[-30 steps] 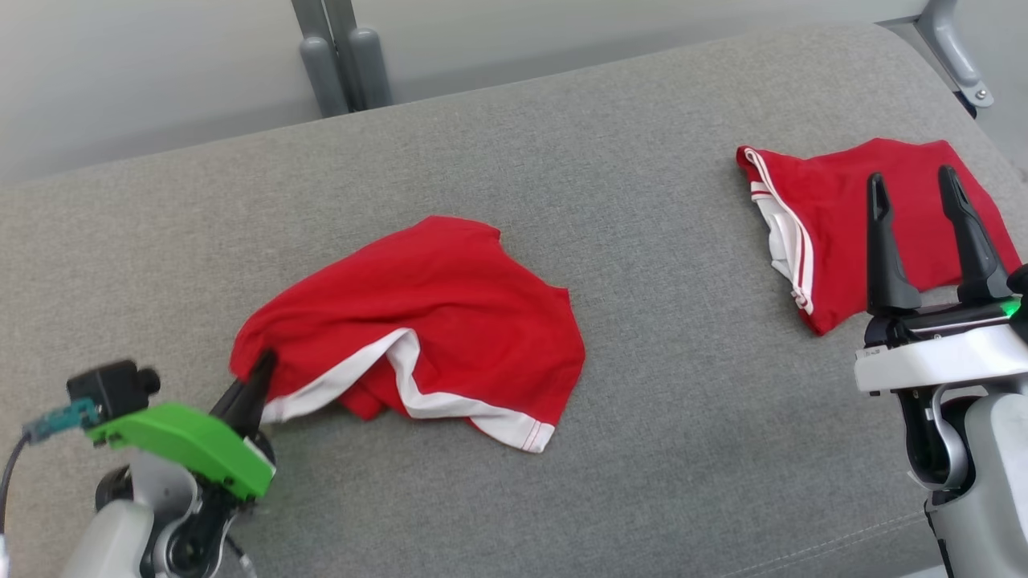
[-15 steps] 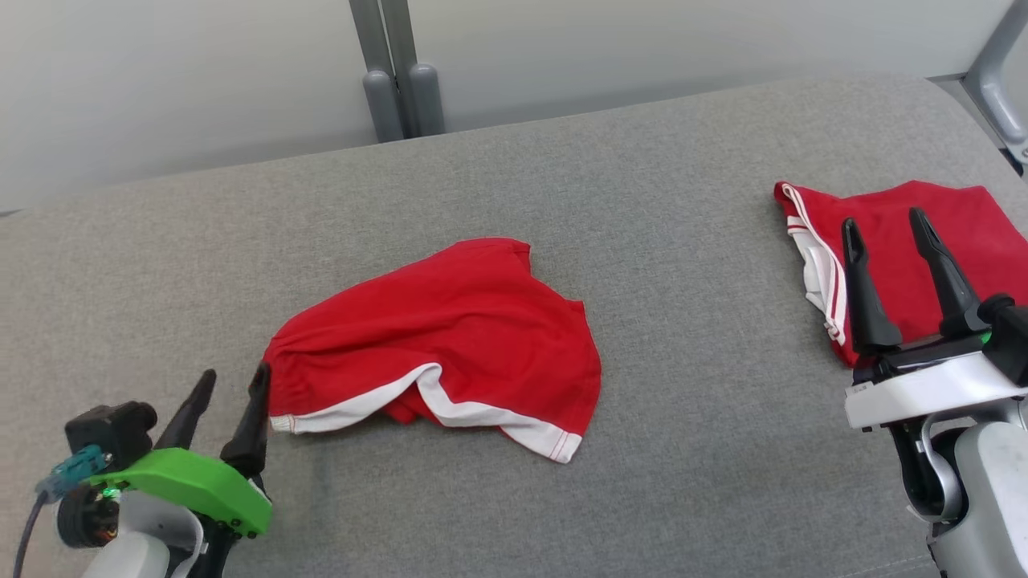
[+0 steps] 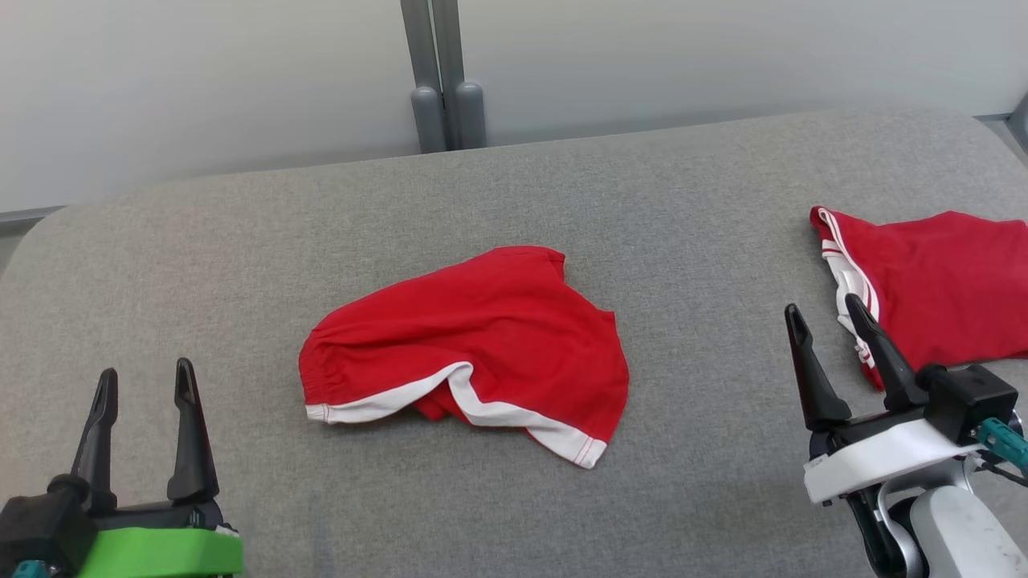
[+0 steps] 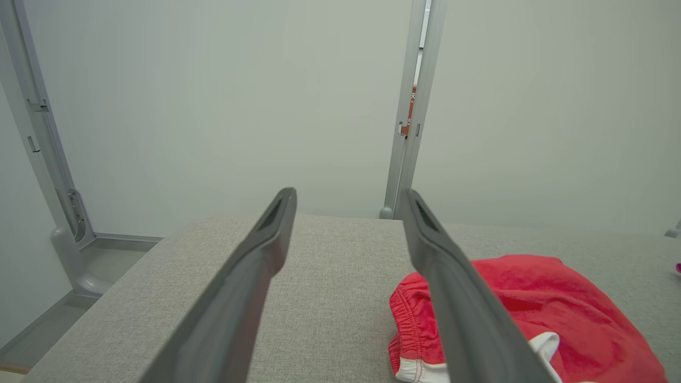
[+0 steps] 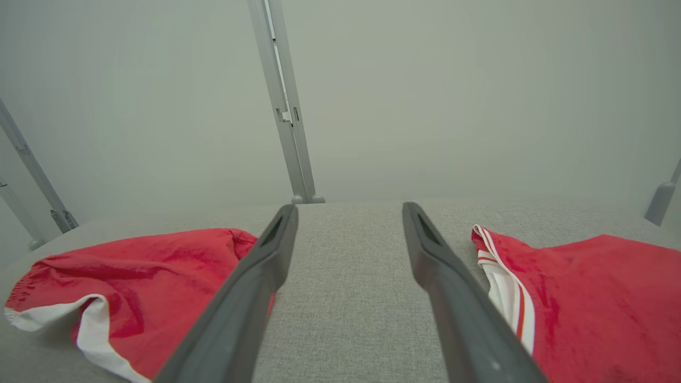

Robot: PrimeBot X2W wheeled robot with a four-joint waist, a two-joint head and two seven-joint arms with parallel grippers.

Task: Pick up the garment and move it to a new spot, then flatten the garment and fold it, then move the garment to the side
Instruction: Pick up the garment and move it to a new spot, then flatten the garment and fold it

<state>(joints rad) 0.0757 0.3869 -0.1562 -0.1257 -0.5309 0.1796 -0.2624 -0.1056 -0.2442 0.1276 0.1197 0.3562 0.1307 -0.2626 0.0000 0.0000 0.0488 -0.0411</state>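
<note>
The red garment (image 3: 474,337) lies crumpled in the middle of the grey counter (image 3: 241,241), its white hem toward the near edge. The left jaws stand spread and empty at the near left, apart from it. The right jaws, likewise spread and empty, sit near right, just beside a second red garment (image 3: 948,289).

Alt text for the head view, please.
A crumpled red garment with white trim lies centred on a grey padded surface; a second red garment lies at the right edge. The left gripper and right gripper sit in the lower corners, jaws open, holding nothing.
</note>
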